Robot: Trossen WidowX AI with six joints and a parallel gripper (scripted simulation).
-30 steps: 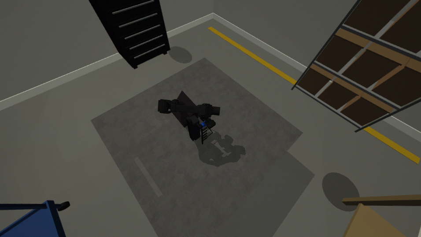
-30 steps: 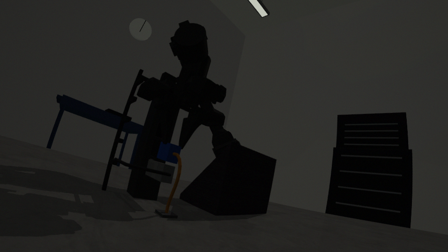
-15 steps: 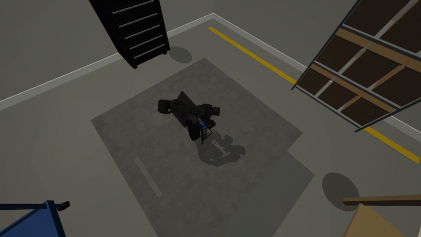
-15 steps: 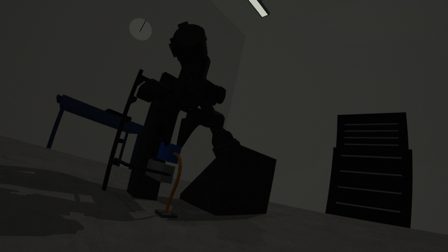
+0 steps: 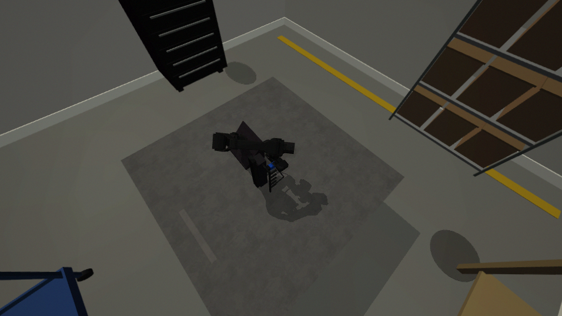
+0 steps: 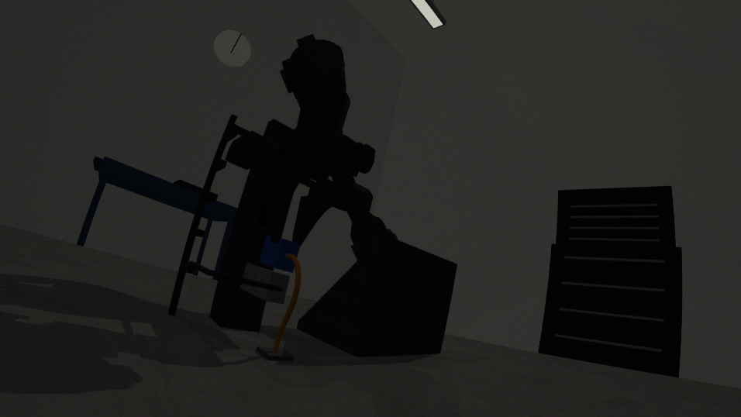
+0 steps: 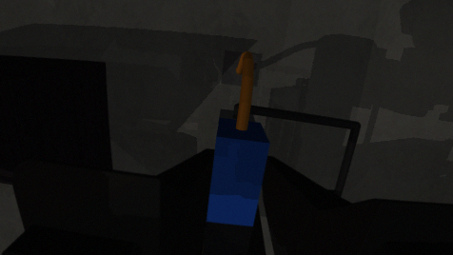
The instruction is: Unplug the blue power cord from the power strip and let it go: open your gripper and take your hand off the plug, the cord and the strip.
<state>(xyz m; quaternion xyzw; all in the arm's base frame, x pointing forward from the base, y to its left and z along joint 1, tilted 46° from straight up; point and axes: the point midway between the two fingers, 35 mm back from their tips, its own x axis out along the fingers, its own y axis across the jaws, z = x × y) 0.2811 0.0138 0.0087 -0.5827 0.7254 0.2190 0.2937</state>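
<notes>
Wrist view, very dim: a blue plug [image 7: 238,173] stands upright in the middle, wedged between the two dark fingers of the gripper [image 7: 233,209], which is clenched on its lower half. An orange cord [image 7: 244,90] rises from the plug's top end. From the side, the plug [image 6: 277,253] sits just above a grey strip [image 6: 265,282], and whether the two touch is unclear. The cord [image 6: 289,305] curves down from the plug to a small flat block [image 6: 275,354] on the floor. From overhead, the plug [image 5: 271,166] is a blue speck beneath the black arm [image 5: 251,145].
</notes>
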